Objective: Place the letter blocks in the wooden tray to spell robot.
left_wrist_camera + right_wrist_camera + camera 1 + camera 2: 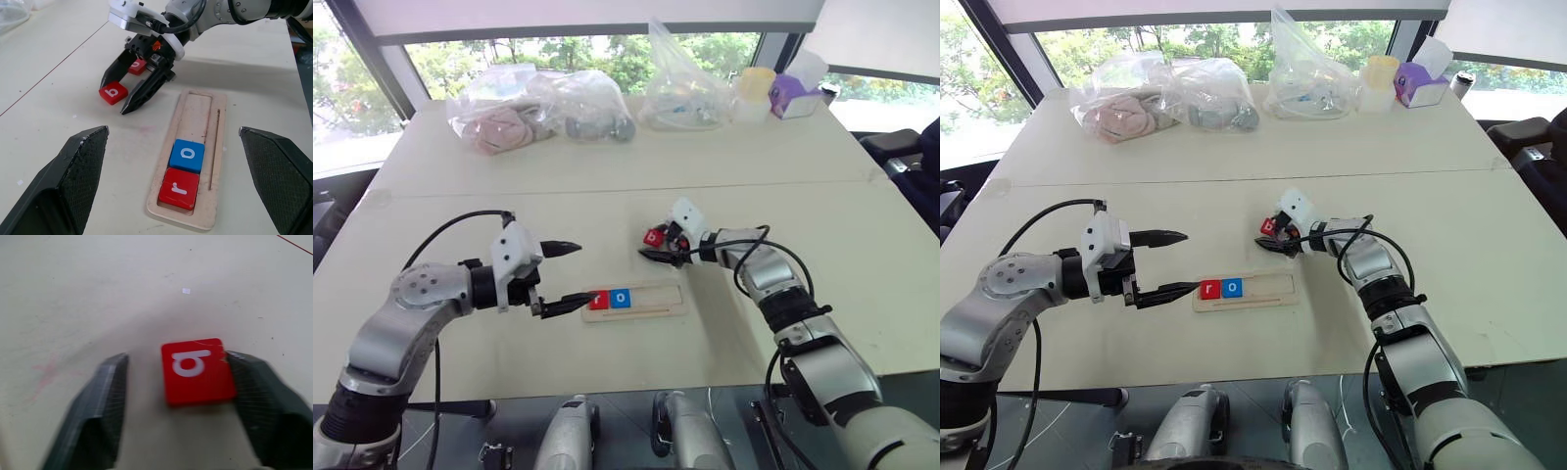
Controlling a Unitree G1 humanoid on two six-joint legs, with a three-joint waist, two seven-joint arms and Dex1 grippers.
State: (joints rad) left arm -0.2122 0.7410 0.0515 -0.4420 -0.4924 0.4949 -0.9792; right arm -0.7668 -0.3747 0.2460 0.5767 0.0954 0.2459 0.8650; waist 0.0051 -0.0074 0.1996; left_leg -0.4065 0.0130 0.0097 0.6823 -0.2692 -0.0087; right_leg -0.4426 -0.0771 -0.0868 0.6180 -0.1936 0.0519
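Note:
The wooden tray [651,299] lies mid-table with a red "r" block [179,188] and a blue "o" block [187,155] side by side at its left end. A red "b" block [198,369] lies flat on the table just beyond the tray. My right gripper [115,97] is open and straddles it; one finger [254,391] touches its edge and the other stands a little off. Another red block [138,66] lies under that gripper's body. My left gripper [582,272] is open and holds nothing, beside the tray's left end.
Clear plastic bags [538,117] with soft items lie along the table's far side, another bag [680,93] next to them. A yellow cup [756,83] and a purple tissue box [793,93] stand at the far right. A dark chair [901,147] sits off the right edge.

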